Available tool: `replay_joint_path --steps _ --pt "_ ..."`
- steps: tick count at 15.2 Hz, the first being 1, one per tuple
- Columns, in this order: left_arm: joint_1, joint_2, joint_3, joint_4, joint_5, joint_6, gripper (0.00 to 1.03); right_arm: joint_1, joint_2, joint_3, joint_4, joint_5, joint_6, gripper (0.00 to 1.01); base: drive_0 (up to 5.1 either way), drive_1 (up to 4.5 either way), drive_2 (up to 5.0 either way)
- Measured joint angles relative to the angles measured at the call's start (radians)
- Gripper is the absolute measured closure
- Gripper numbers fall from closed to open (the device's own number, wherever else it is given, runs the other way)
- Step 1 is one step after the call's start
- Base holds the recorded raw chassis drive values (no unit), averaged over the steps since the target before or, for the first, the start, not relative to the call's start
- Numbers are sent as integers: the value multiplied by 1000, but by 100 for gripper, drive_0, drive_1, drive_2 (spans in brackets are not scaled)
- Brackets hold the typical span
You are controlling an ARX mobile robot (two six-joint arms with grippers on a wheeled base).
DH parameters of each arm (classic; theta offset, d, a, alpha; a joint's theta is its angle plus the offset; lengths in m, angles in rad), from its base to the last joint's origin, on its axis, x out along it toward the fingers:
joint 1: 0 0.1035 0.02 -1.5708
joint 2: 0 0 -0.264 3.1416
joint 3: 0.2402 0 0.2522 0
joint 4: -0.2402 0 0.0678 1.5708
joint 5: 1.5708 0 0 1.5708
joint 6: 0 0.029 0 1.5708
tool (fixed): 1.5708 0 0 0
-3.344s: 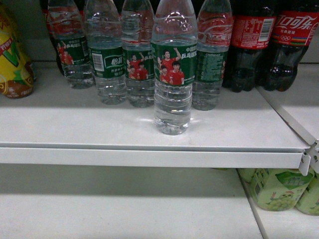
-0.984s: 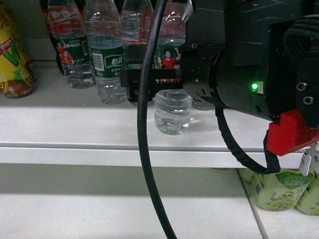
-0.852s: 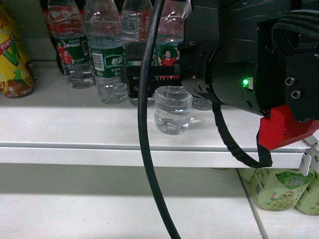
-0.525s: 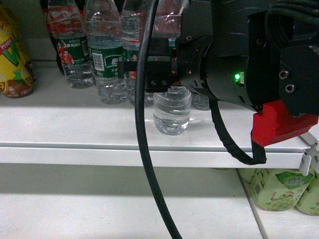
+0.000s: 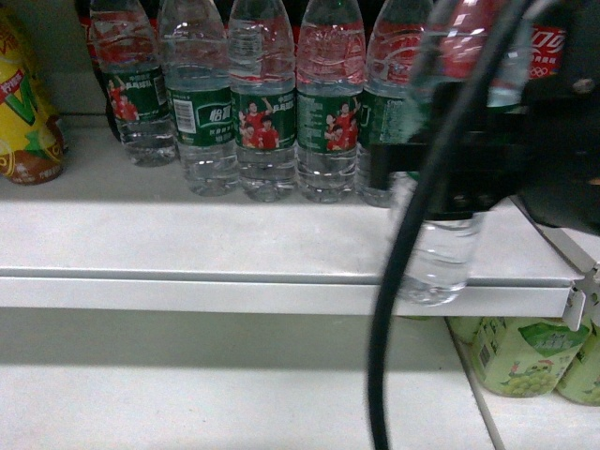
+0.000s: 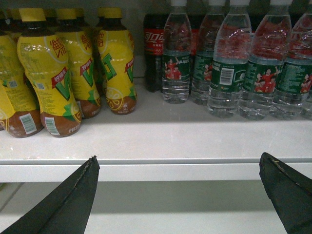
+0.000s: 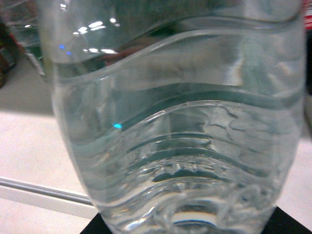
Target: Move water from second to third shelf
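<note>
Water bottle (image 5: 439,253): clear, ribbed, blurred, base over my shelf (image 5: 187,239) edge.
Right gripper (image 5: 441,178): clamped round it.
Left gripper (image 6: 178,195): fingers spread, holding nothing.

In the head view the right gripper (image 5: 450,173) is a motion-blurred dark mass covering the middle of the water bottle (image 5: 439,253), whose label is hidden. A black cable (image 5: 394,309) crosses in front. The right wrist view cuts the bottle (image 7: 175,126) at the top edge. The left gripper (image 6: 178,195) shows only two dark fingertips (image 6: 68,200).
</note>
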Motion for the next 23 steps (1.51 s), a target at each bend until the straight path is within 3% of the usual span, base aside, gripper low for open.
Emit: replay_joint_path --steps 2,6,11,15,18,23 --pt "0 0 0 0 0 0 5 -70 -99 -82 0 3 -19 61 0 0 0" --pt "0 0 0 0 0 0 5 -196 -354 -265 -65 -32 -20 61 0 0 0" --pt "0 0 0 0 0 0 5 -314 -712 -365 -278 -97 -18 61 0 0 0" --pt "0 0 0 0 0 0 5 -322 -887 -384 -385 -111 -10 61 0 0 0" --pt "0 0 0 0 0 0 5 -296 -895 -385 -399 -88 4 61 0 0 0" --pt "0 0 0 0 0 0 5 -298 -920 -389 -406 -81 3 61 0 0 0"
